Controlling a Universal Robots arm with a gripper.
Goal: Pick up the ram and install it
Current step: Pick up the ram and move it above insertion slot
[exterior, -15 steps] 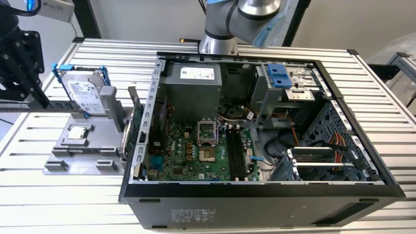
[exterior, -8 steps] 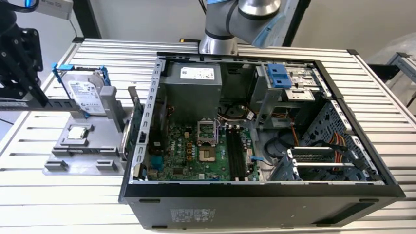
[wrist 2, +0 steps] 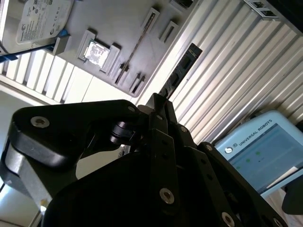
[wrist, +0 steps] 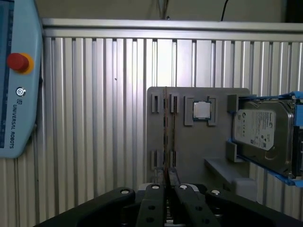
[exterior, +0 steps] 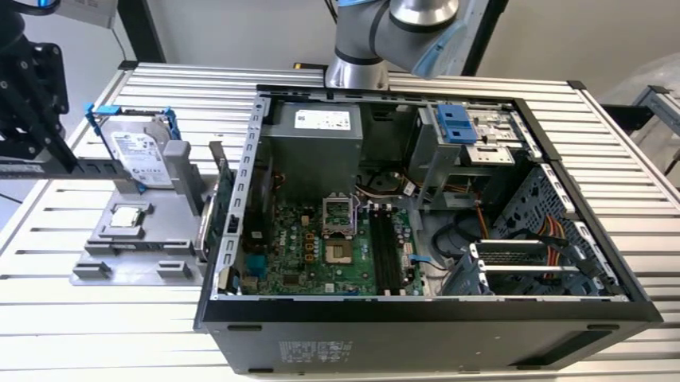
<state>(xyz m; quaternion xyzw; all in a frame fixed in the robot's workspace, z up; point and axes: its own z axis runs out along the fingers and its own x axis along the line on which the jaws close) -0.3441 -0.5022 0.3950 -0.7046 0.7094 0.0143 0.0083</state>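
One black gripper pinches the ram between fingers drawn narrowly together. In the second wrist view the dark stick juts from the fingertips toward the upper middle of the frame, set against the ribbed metal table. In the first wrist view the ram appears edge-on as a thin vertical line at frame center, crossing the narrow slots of a gray fixture plate. On that plate, a small square processor chip sits just right of the slots, and a silver hard drive in a blue bracket stands at the right edge. A teach pendant lies at the left edge. In the exterior view an open computer case sits at center, its green motherboard exposed, with the fixture plate beside it at the lower left.
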